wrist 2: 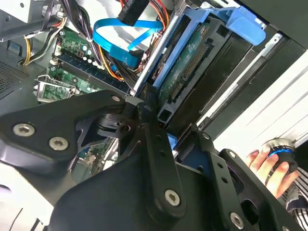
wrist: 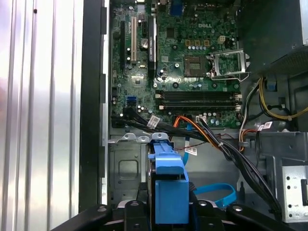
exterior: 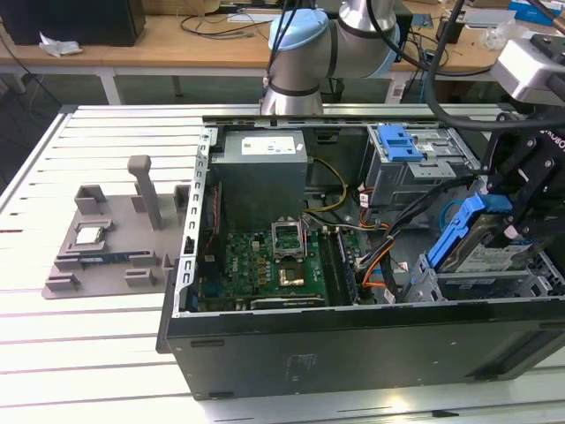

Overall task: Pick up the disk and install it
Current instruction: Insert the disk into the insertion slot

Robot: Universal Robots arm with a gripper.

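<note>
The claw (exterior: 510, 231) has the disk (exterior: 481, 252) clamped by its blue bracket, tilted on edge at about four o'clock inside the open computer case (exterior: 353, 344), over the drive bay in the corner nearest the exterior view's right. In the second wrist view the black fingers (wrist 2: 154, 144) press against the disk's (wrist 2: 185, 67) near end, its green underside and connector facing out. In the first wrist view the blue bracket (wrist: 168, 187) stands between the two black finger links, right above the grey bay floor.

The motherboard (exterior: 265, 265) lies flat in the case's near left part, with the grey power supply (exterior: 262, 172) at twelve o'clock from it. A grey metal cage with a blue latch (exterior: 402, 146) sits at one o'clock. Out on the slatted white bench (exterior: 88, 344), at nine o'clock from the case, a grey fixture tray (exterior: 110, 247) carries a small square silver chip (exterior: 88, 235). A person's hand (wrist 2: 269, 166) grips a round knob in the second wrist view.
</note>
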